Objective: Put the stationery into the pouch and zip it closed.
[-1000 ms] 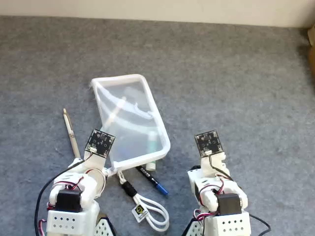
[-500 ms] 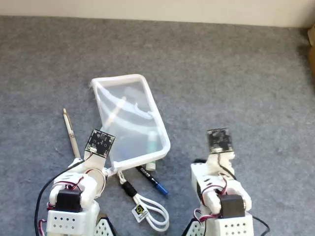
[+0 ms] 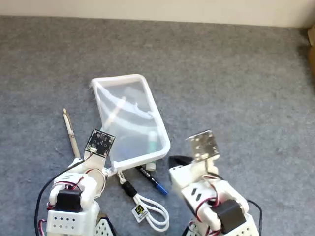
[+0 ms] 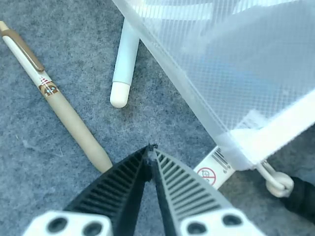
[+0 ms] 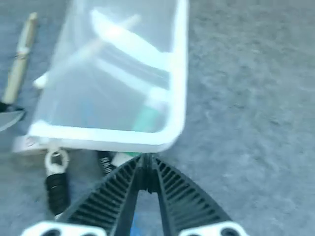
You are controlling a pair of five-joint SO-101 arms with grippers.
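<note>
A translucent white pouch (image 3: 129,117) lies flat in the middle of the grey carpet, on top of a white and green stick (image 3: 152,142). A beige pen (image 3: 70,130) lies to its left, and a black pen with a blue tip (image 3: 151,179) sits just below its near edge. In the left wrist view my left gripper (image 4: 149,147) is shut and holds nothing, its tip between the beige pen (image 4: 54,98) and the pouch corner (image 4: 236,64). My right gripper (image 5: 146,158) is shut and holds nothing, pointing at the pouch's near edge (image 5: 113,83); in the high view it (image 3: 178,161) is right of that corner.
A white looped cable (image 3: 150,210) with a black plug and a tag lies between the two arm bases. A white pen-like stick (image 4: 125,64) pokes out from under the pouch. Open carpet stretches to the right and beyond the pouch.
The right arm has swung left toward the pouch's near corner, and its wrist has turned. The left arm, pouch and pens have not moved.
</note>
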